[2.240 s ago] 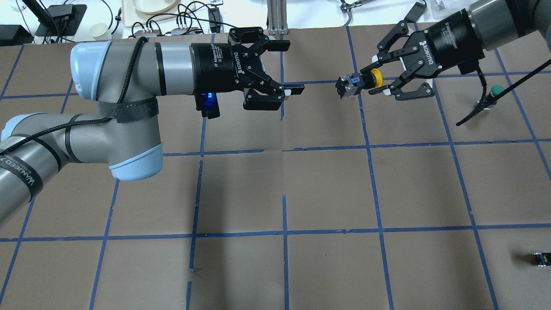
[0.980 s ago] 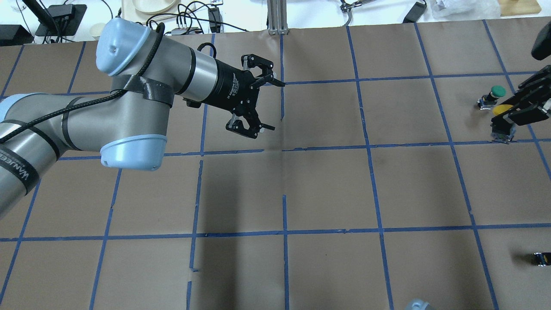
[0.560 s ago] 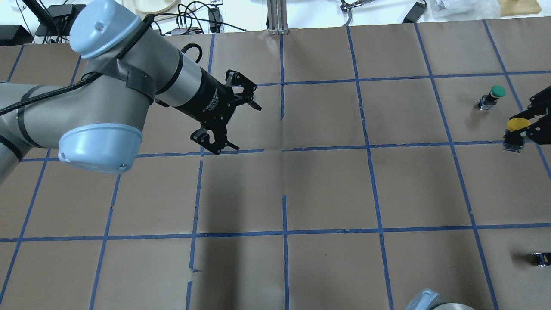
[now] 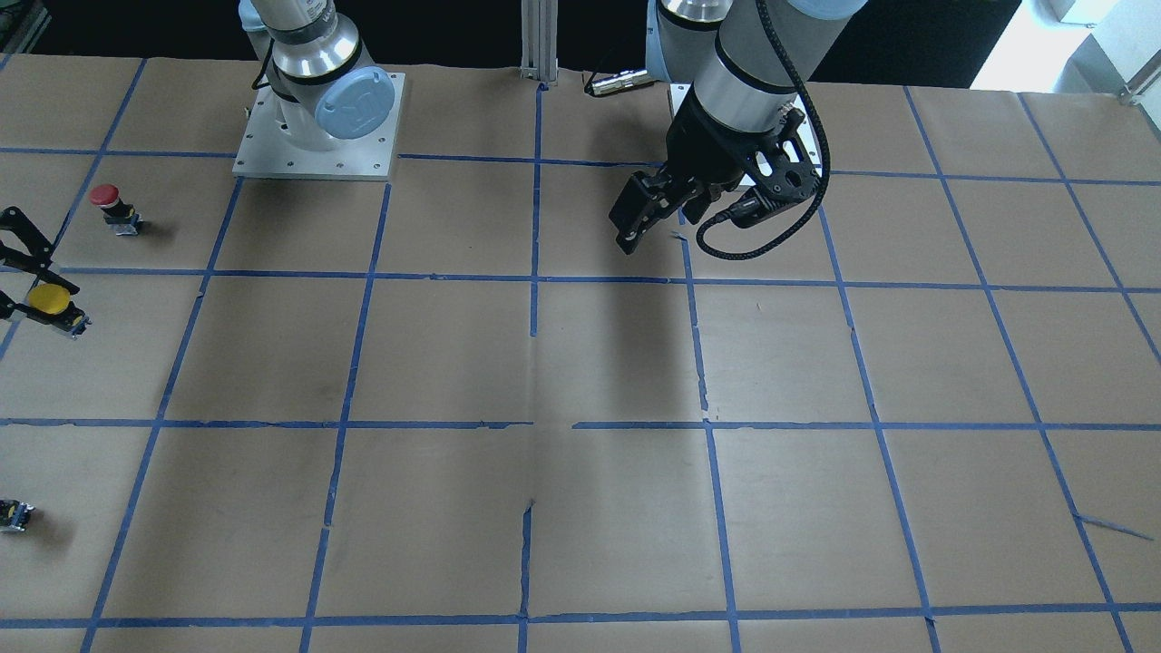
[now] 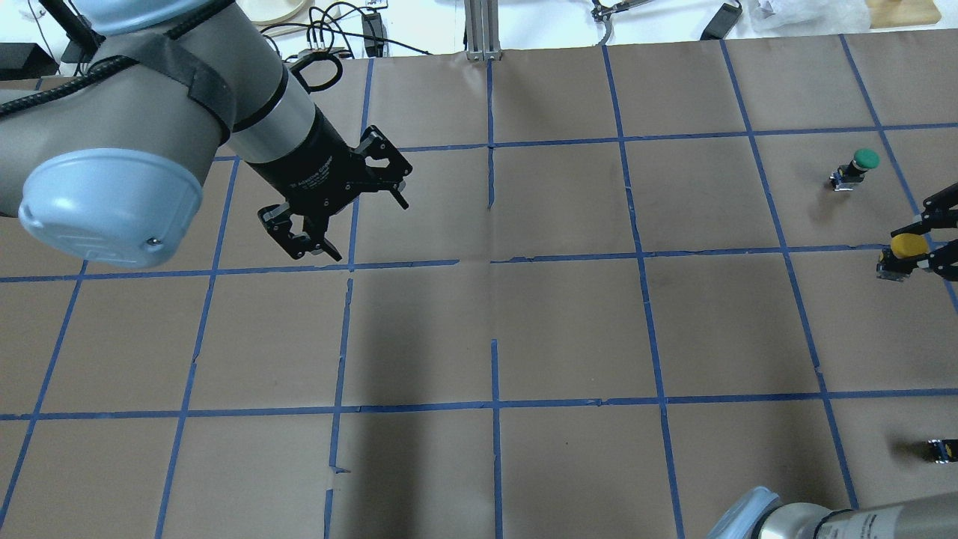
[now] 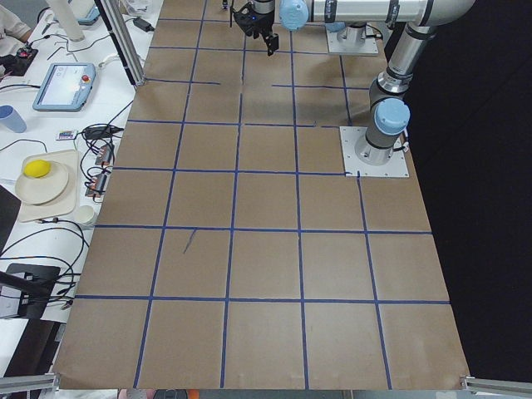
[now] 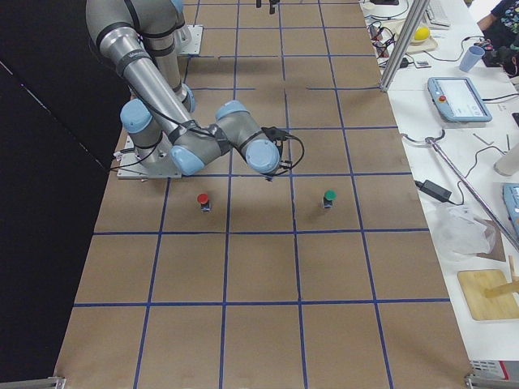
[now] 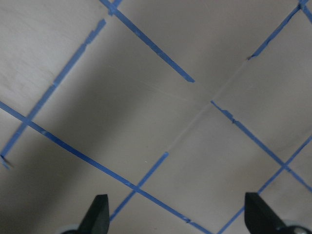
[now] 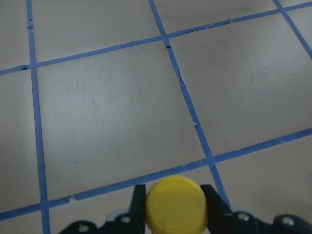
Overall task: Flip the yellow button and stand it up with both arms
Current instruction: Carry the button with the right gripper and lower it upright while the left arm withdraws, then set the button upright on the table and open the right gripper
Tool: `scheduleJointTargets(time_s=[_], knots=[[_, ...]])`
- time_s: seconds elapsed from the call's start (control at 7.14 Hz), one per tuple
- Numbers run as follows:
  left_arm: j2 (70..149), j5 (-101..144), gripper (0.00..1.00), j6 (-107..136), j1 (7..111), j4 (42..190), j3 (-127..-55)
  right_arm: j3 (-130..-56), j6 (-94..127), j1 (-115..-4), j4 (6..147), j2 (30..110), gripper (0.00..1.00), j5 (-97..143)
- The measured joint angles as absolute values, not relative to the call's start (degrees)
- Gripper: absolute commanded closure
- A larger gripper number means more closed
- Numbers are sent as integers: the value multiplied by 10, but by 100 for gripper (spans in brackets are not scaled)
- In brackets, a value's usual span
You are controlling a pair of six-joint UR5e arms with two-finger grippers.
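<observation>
The yellow button (image 5: 908, 245) is held cap up above the table's far right, at the far left in the front view (image 4: 48, 299). My right gripper (image 5: 902, 256) is shut on it just under the cap. In the right wrist view its fingers (image 9: 139, 197) flank the yellow cap (image 9: 176, 204). Its base does not touch the table. My left gripper (image 5: 367, 228) is open and empty above the table's left middle, far from the button; its tips show in the left wrist view (image 8: 178, 217). In the right side view my right arm hides the button.
A green-capped button (image 5: 864, 159) stands just beyond the yellow one. A red-capped button (image 4: 104, 195) stands near it in the front view. Both show in the right side view. In the top view only the red-capped button's base shows at the right edge.
My right gripper carried the yellow button from the middle to the far right and turned it cap up. My left arm swung back to the left, its gripper still open.
</observation>
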State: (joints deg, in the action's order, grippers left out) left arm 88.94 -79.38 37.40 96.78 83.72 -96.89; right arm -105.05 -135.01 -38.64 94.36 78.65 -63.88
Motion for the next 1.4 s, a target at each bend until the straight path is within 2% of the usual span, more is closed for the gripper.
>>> scheduleJointTargets(time_s=[0.7,1.12,1.26,1.4], knots=[[879,-817,1,83,901,877,-946,-1052,-1434,-351,935,728,88,-638],[844,-816,0,2,839,910,-950,-1047,-1441,-350,938,694,76,-640],[837,-816,0,-3,833,913,-955,-1046,-1442,-348,939,690,65,-641],[833,-816,0,-5,830,914,-958,-1046,-1444,-344,940,689,47,-643]])
